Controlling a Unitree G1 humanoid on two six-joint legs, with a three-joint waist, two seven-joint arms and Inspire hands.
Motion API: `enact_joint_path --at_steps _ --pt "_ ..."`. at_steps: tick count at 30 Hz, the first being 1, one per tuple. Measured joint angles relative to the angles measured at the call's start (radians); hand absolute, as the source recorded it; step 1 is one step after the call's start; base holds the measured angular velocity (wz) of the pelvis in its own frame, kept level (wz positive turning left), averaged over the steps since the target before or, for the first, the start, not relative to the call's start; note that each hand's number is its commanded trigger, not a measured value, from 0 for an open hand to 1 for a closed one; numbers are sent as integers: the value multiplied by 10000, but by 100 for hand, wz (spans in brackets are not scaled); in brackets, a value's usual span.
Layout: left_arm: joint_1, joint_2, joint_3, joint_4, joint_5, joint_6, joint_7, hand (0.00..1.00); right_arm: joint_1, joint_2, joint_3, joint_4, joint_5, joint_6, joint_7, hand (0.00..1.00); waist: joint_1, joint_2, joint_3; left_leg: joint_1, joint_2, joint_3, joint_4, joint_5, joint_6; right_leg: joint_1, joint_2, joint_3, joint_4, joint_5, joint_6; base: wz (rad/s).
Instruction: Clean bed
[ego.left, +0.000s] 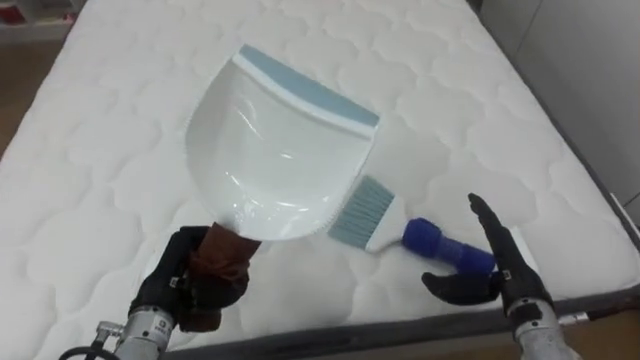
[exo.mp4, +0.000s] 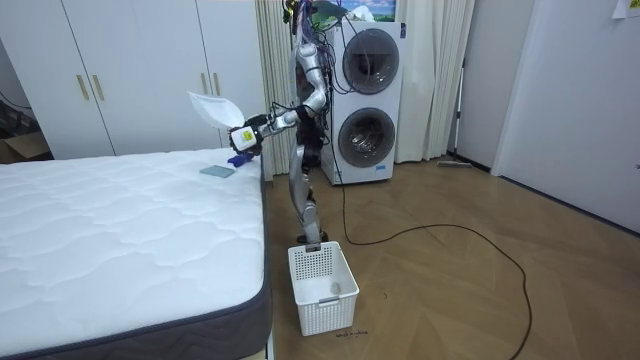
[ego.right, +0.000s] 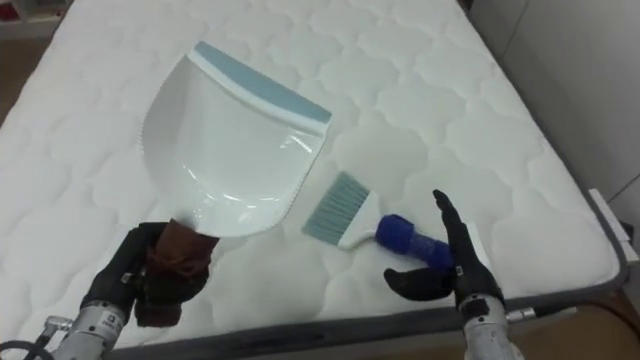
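Note:
My left hand (ego.left: 190, 285) is shut on the brown handle of a white dustpan (ego.left: 275, 150) with a pale blue lip, held raised above the white mattress (ego.left: 100, 150). A small brush (ego.left: 395, 222) with pale blue bristles and a dark blue handle lies on the mattress near its front edge. My right hand (ego.left: 490, 270) is open, thumb and fingers either side of the brush's handle end. In the room view I stand at the far end of the bed (exo.mp4: 120, 230) with the dustpan (exo.mp4: 213, 108) held up.
A white slatted basket (exo.mp4: 322, 287) stands on the wooden floor beside the bed's corner. Two stacked washing machines (exo.mp4: 368, 95) are behind me, white wardrobes (exo.mp4: 130, 70) along the wall. The mattress's dark edge (ego.left: 600, 185) runs along my right.

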Motion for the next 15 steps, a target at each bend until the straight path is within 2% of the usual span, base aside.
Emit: enact_joint_path --at_steps 3,6,9,13,14,15 --pt "-21 -3 5 132 -78 -80 0 0 11 9 38 40 -47 88 4 0 6 -61 49 198 -74 -20 -167 -60 -19 -48 -25 111 281 -105 37 -13" --pt "-36 -2 18 815 -81 -119 0 0 32 9 82 166 -456 183 3 0 30 -116 74 446 -166 -61 -457 -74 5 173 4 139 44 -118 69 -8" --pt "-33 -3 18 1448 -111 -71 2 0 52 7 76 753 -528 239 1 0 -76 -154 91 403 -229 -462 -489 -98 42 470 54 -84 -465 -47 166 27" --pt "-13 -69 176 2112 -217 -110 17 0 103 40 74 1752 -715 320 44 0 67 -172 69 617 -299 -633 -797 -96 45 763 65 -130 -766 -16 197 12" --pt "65 -184 399 2443 -294 -112 101 0 129 66 73 2016 -842 324 44 0 154 -162 52 729 -301 -633 -846 -95 44 857 72 -133 -806 -15 199 0" --pt "128 -271 558 2718 -295 -108 262 0 206 87 35 2179 -967 352 41 0 202 -165 -14 783 -308 -632 -919 -93 42 900 80 -133 -864 -14 200 0"
